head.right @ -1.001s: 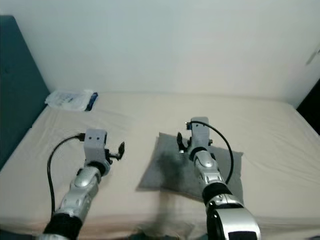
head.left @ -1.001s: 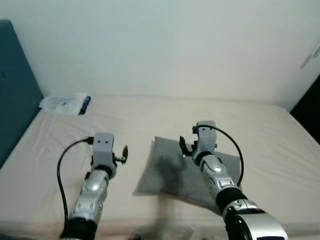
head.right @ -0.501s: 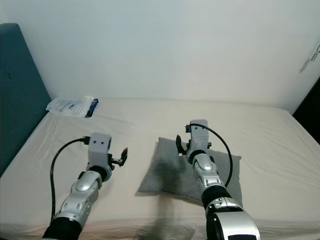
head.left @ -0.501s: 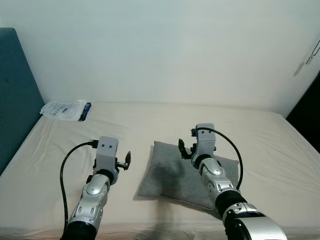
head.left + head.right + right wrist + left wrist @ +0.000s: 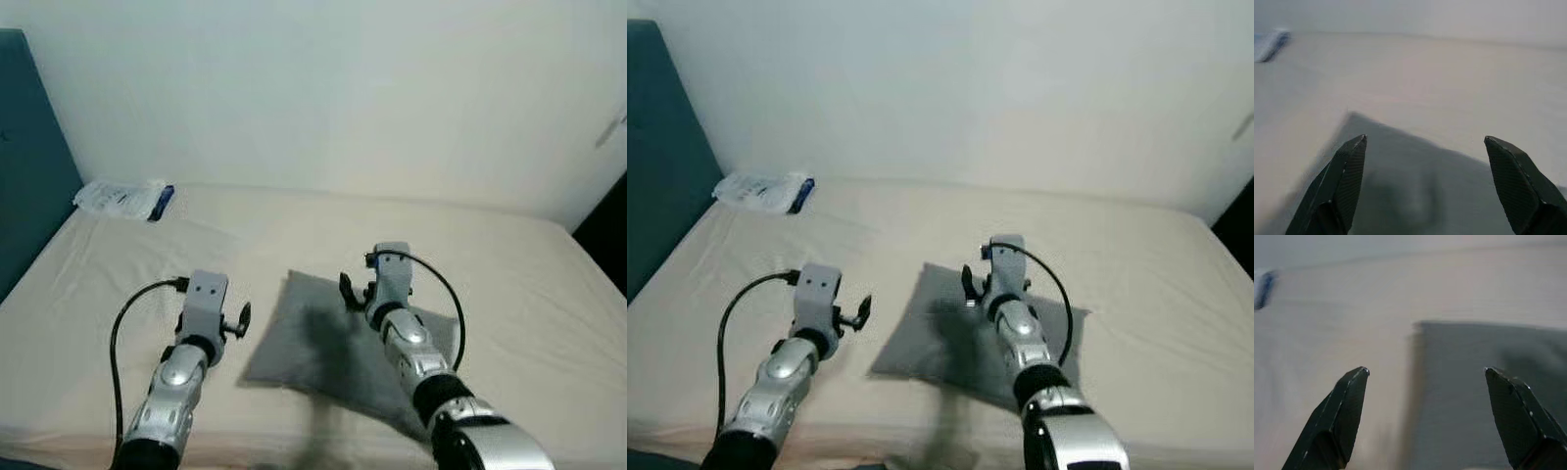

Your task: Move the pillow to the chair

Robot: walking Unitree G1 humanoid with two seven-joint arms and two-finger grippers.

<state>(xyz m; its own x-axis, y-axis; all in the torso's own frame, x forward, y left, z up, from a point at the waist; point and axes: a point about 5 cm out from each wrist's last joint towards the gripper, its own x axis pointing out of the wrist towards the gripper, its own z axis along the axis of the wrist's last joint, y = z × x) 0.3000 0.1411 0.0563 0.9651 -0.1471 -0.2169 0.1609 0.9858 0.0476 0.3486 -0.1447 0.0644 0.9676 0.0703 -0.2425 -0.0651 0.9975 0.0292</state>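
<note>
- Filling most of the head views, the bed [image 5: 549, 323] carried a plain cream sheet and ran back to a pale wall; everything below is placed relative to the pillow.
- Lying flat on the sheet near the bed's front edge, the grey pillow [image 5: 304, 348] was the thing to be moved, and no chair could be made out, so the carry had not begun.
- Reaching over the pillow's far part, the right gripper [image 5: 1425, 191] hung above the grey fabric with its two black fingers [image 5: 1344, 188] spread wide, probably so it could come down on the cloth.
- Held off the pillow's left edge, over bare sheet, the left gripper [image 5: 1425, 426] also had its fingers [image 5: 1342, 421] well apart, the pillow's corner lying ahead between them; the pair looked set for a two-sided grab, since a soft pillow sags if taken by one point.
- Resting well beyond the pillow at the bed's far left corner, a small white packet [image 5: 122, 199] with a blue end stayed clear of the work.
</note>
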